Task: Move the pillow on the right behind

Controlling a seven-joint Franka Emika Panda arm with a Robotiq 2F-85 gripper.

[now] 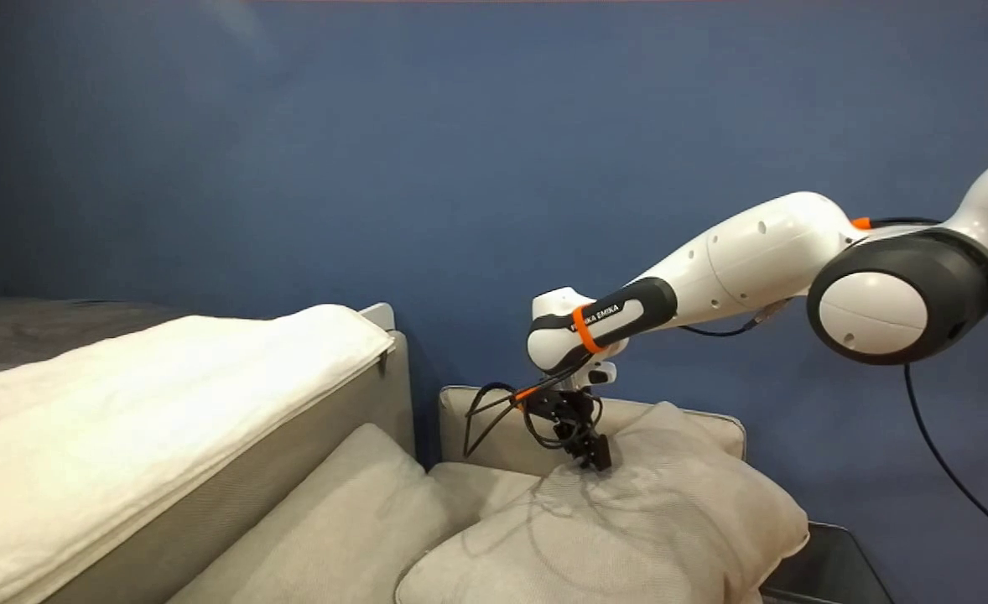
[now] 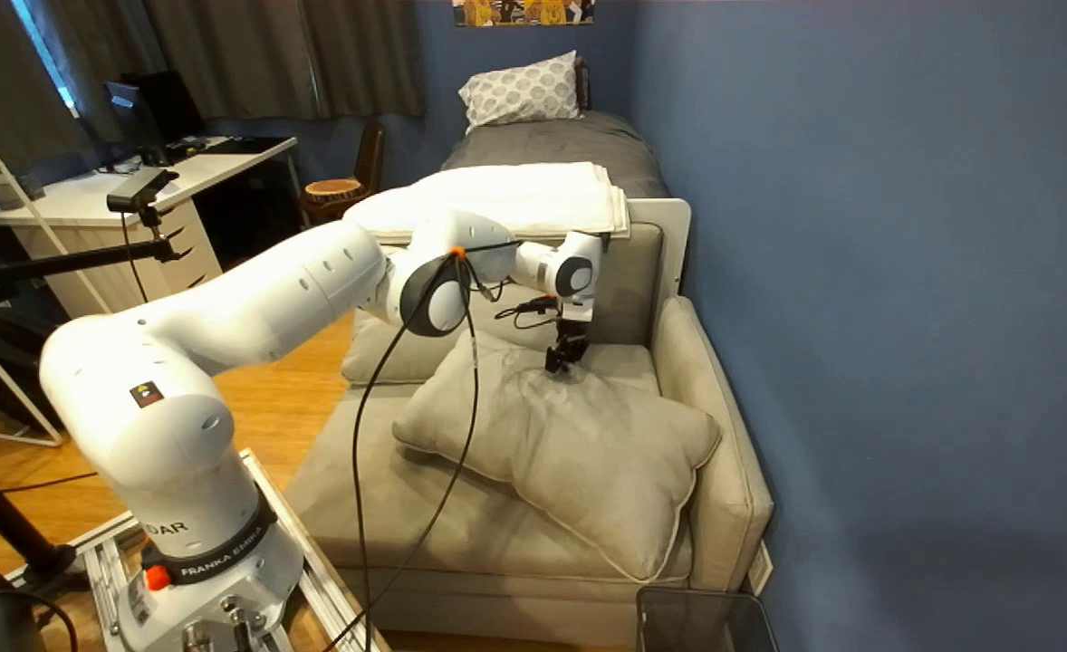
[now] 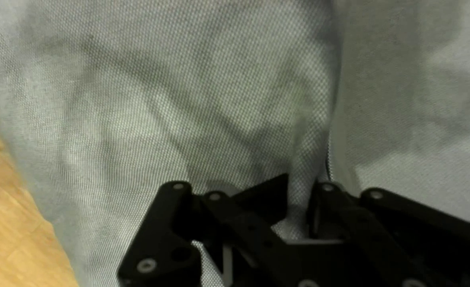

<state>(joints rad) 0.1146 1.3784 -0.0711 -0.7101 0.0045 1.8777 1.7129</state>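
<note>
In an exterior view, a white desk [image 2: 72, 203] with a dark monitor [image 2: 139, 118] stands at the far left, before dark curtains [image 2: 235, 59]. At the near left is the base of the white arm [image 2: 266, 294], which stretches to the right over the beige sofa [image 2: 497, 536].

Towards the left of the seat, a flatter cushion [image 2: 418, 360] leans against the sofa back [image 2: 629, 272]. A folded white cloth [image 2: 552, 195] lies along the top of that back, and on the far side is a bed [image 2: 588, 145] with a grey cover and a patterned bed pillow [image 2: 524, 95].

The pillow [image 2: 606, 453], large, puffy and plain beige, lies across the middle and right of the seat, its near corner reaching the front edge. The hand [image 3: 299, 199] points down at the pillow's far part; the wrist view shows it drawn in narrow, a thin fold at the pillow's edge pinched between its fingers.

The pillow's right end lies close to the armrest [image 2: 719, 389]; whether the two touch I cannot tell. A dark see-through bin [image 2: 656, 625] stands at the near right, by the sofa's front, and the blue wall [image 2: 932, 317] fills the right side.
</note>
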